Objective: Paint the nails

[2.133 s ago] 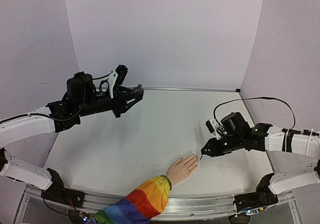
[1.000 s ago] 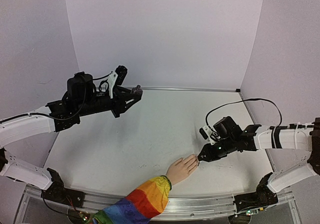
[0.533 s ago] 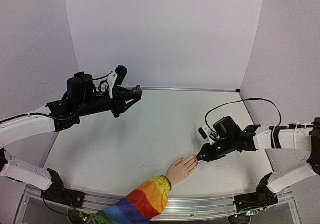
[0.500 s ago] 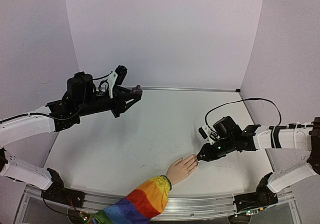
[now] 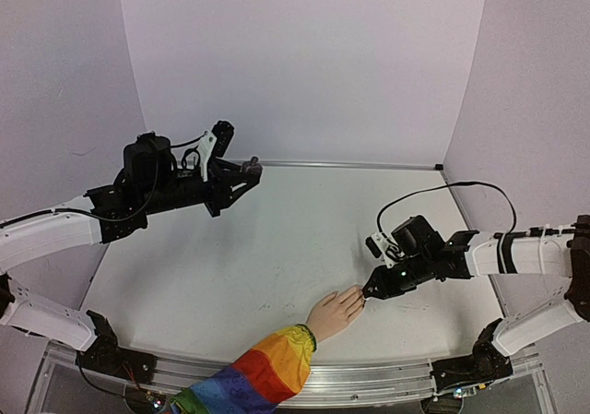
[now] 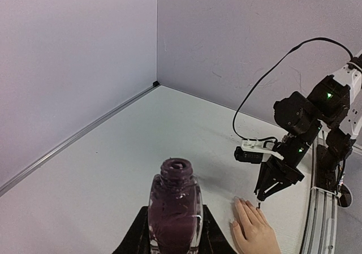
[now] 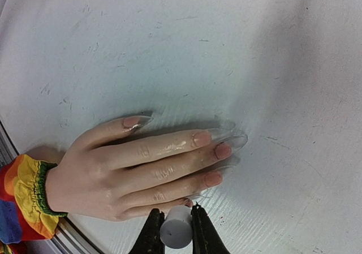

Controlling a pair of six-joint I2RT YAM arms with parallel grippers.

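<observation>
A pale mannequin hand (image 5: 337, 309) with a rainbow sleeve (image 5: 263, 371) lies flat near the table's front; it also shows in the right wrist view (image 7: 141, 166) and the left wrist view (image 6: 255, 231). Its nails (image 7: 222, 150) are skin-toned with clear long tips. My right gripper (image 7: 174, 231) is shut on the grey cap of a polish brush (image 7: 176, 226), its tip at the little finger's nail (image 7: 186, 201), which shows a dark spot. My left gripper (image 6: 175, 231) is shut on an open bottle of dark purple polish (image 6: 175, 209), held high at the back left (image 5: 247, 167).
The white table (image 5: 277, 248) is walled by pale lilac panels at the back and sides. A metal rail (image 5: 369, 377) runs along the front edge. The right arm's black cable (image 5: 442, 188) loops above the table on the right.
The right gripper has moved left from beside the hand to the fingertips over two seconds, then held almost still. The left arm with the bottle has not moved.
</observation>
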